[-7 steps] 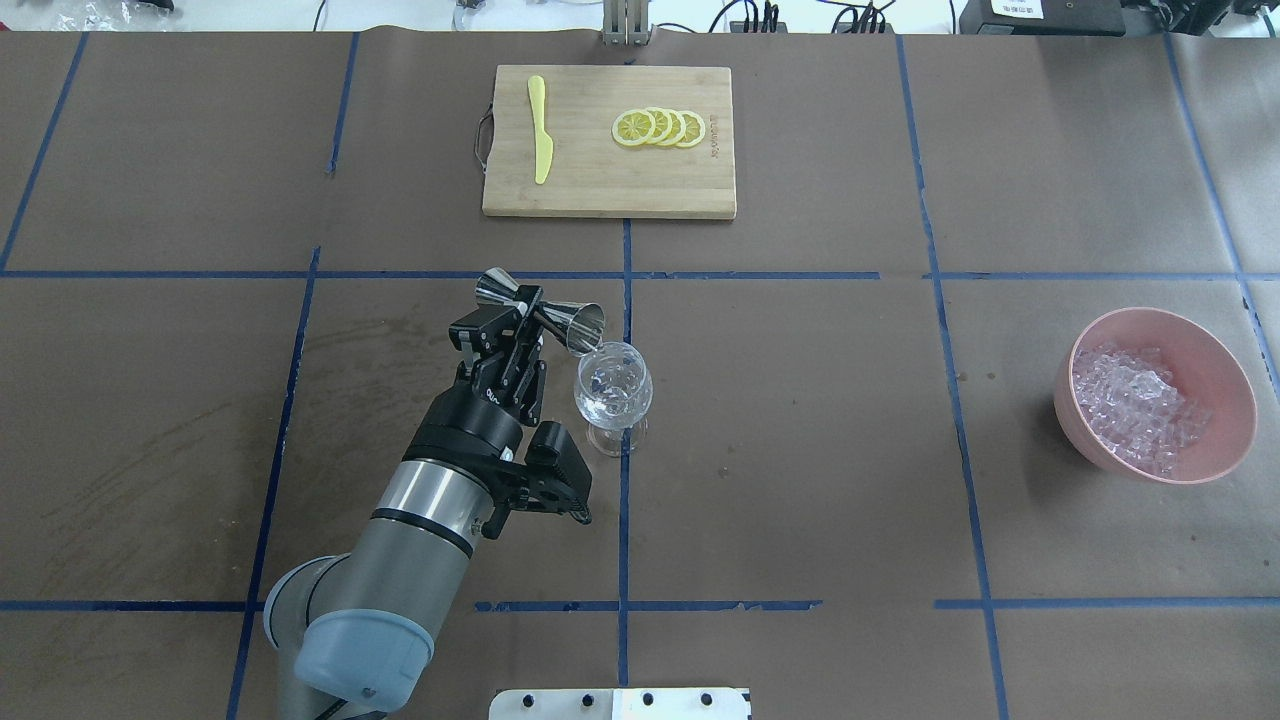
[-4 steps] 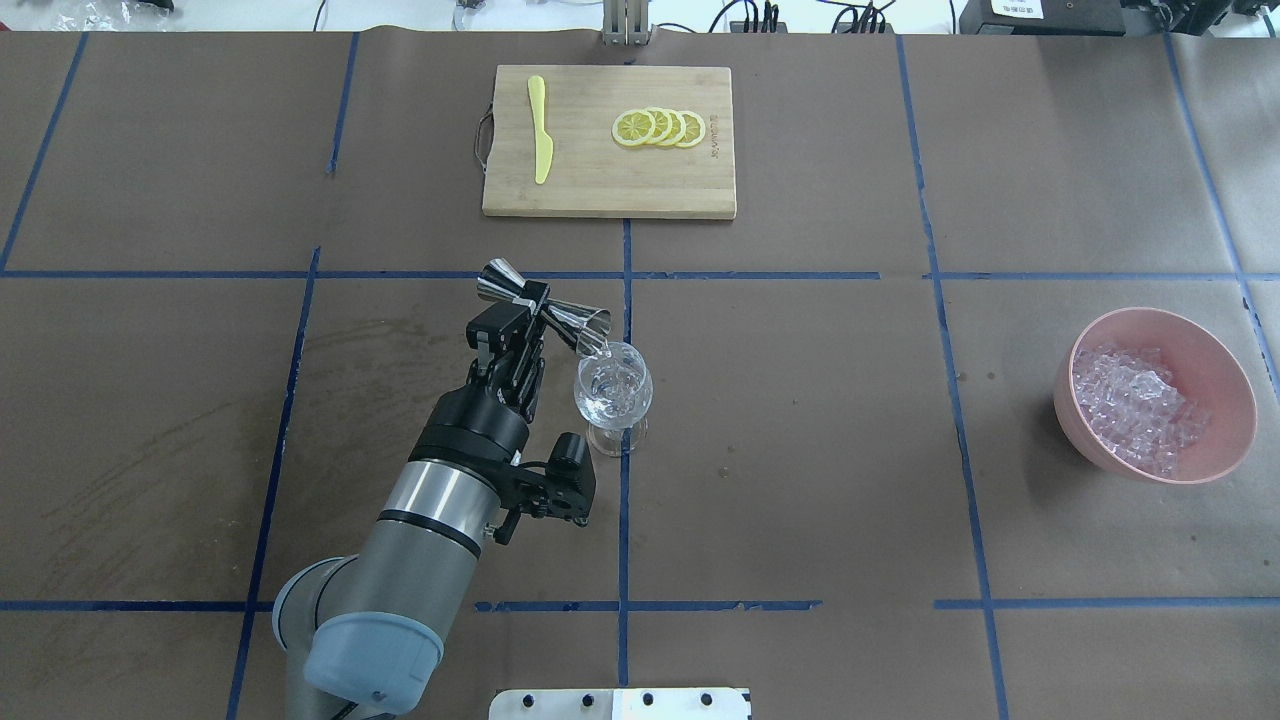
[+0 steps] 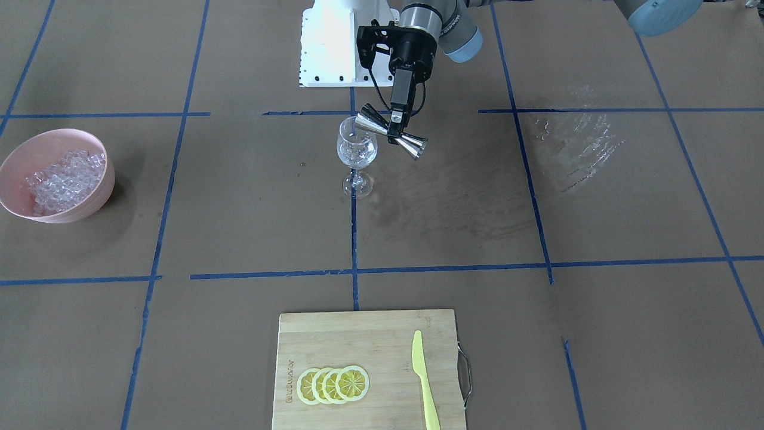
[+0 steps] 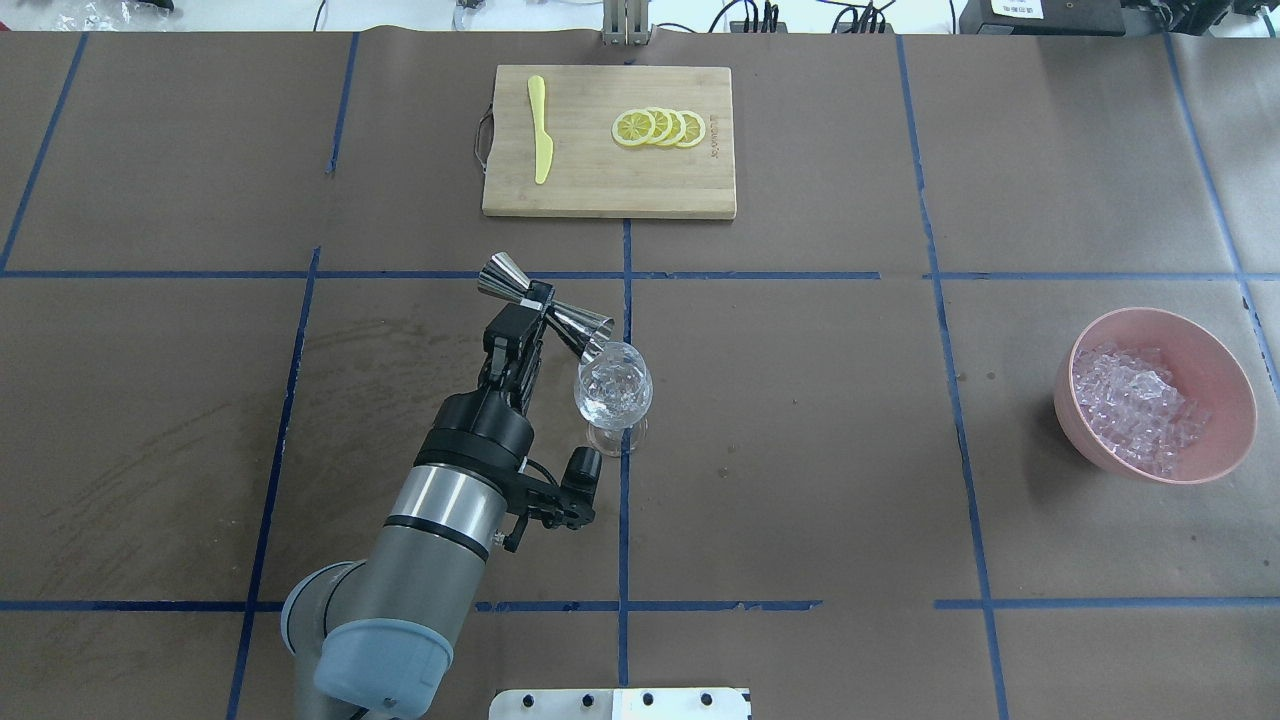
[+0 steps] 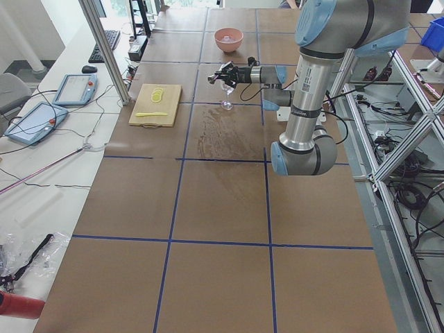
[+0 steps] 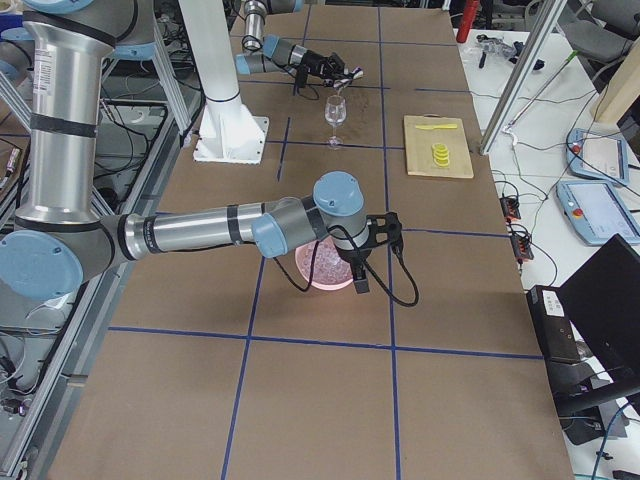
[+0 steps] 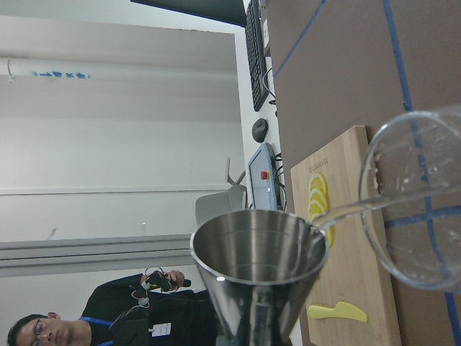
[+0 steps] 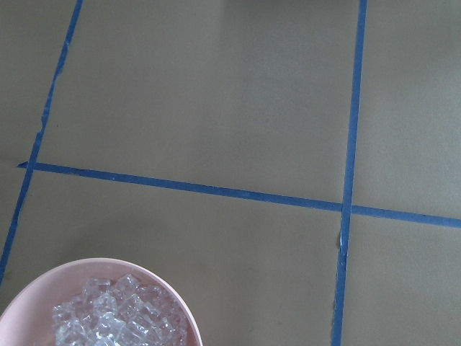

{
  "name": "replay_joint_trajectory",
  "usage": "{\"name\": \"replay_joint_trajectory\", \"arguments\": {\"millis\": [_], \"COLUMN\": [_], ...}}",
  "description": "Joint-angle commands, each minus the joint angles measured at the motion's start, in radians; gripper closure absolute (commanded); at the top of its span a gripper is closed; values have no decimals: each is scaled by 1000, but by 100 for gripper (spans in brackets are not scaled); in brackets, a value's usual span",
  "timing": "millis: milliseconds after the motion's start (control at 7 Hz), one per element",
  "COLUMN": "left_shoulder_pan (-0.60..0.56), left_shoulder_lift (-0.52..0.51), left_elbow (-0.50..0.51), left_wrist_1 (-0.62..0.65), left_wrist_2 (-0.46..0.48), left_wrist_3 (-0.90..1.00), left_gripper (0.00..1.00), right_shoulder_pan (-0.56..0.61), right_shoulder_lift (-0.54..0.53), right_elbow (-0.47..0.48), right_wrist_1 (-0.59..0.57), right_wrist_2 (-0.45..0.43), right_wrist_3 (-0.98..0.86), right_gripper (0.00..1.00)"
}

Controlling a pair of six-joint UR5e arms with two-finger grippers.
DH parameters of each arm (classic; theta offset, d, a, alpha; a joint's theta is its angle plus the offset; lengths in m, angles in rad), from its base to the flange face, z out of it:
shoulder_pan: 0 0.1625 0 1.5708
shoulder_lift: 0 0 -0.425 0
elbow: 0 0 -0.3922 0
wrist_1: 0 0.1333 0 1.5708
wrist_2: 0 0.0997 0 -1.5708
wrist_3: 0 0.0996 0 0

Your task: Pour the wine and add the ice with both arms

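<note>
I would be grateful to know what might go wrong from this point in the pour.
The jigger, tilted in the left gripper, pours right at the rim of the wine glass; a small drift could spill onto the table. Its lip is close to the tall-stemmed glass, so a nudge might topple it.

Overhead and front views oppose across the table [image 4: 800, 450], both showing the glass [image 4: 612, 385]; end views look along it; wrist views near jigger [image 7: 258, 267], bowl [image 8: 108, 264].
</note>
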Motion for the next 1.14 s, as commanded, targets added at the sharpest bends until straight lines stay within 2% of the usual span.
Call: {"name": "replay_joint_trajectory", "arguments": {"millis": [0, 286, 429, 571, 857, 1000], "left_shoulder_pan": [1, 1, 2, 2, -4, -7], "left_shoulder_lift": [-11, -14, -12, -8, -6, 6], "left_elbow": [1, -2, 0, -2, -5, -5], "left_wrist_1": [-5, -11, -58, -116, -310, -381], "left_wrist_2": [-1, -2, -4, -7, -8, -8], "left_wrist_3": [108, 104, 104, 104, 97, -8], "left_gripper": [100, 100, 100, 100, 100, 100], "right_shoulder_pan": [-1, 1, 1, -1, -1, 1], "right_shoulder_lift": [0, -2, -2, -2, -7, -7], "right_elbow": [0, 0, 0, 0, 1, 1], "right_wrist_1": [0, 0, 0, 0, 0, 0], "right_wrist_2": [2, 2, 2, 2, 2, 2], "right_wrist_3": [0, 0, 0, 0, 0, -1], "right_gripper": [0, 0, 0, 0, 0, 0]}}
